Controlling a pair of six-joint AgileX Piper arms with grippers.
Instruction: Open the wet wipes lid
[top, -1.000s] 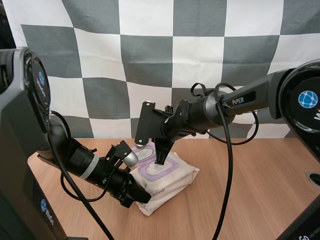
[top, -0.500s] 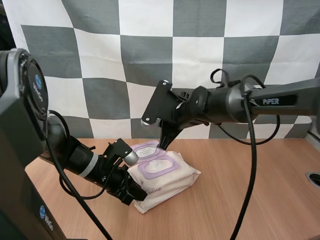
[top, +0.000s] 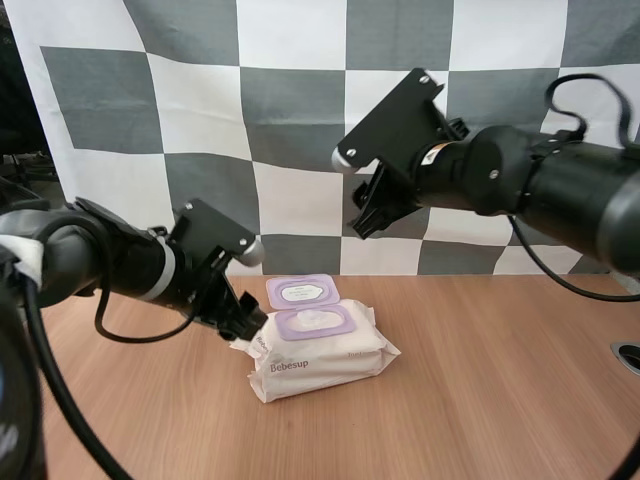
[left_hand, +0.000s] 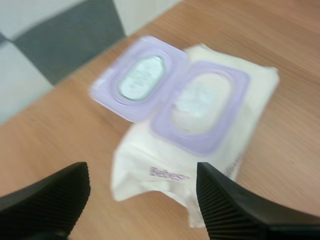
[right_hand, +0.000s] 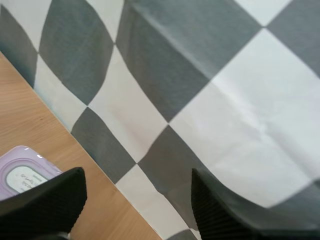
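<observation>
Our left gripper (left_hand: 142, 170) stands released, fingers apart, just beside one corner of the wet wipes pack (top: 320, 355), which rests on the light-brown wooden desk (top: 500, 380). The lilac lid (top: 300, 292) lies flipped open on the pack's far side from that gripper. Our right gripper (right_hand: 137, 175), also released, hangs well above the pack.

My left arm (top: 95, 262) and right arm (top: 540, 188) show rounded black casings, a pale band (top: 159, 279) on the left, ribbed black fingers (left_hand: 230, 205).
</observation>
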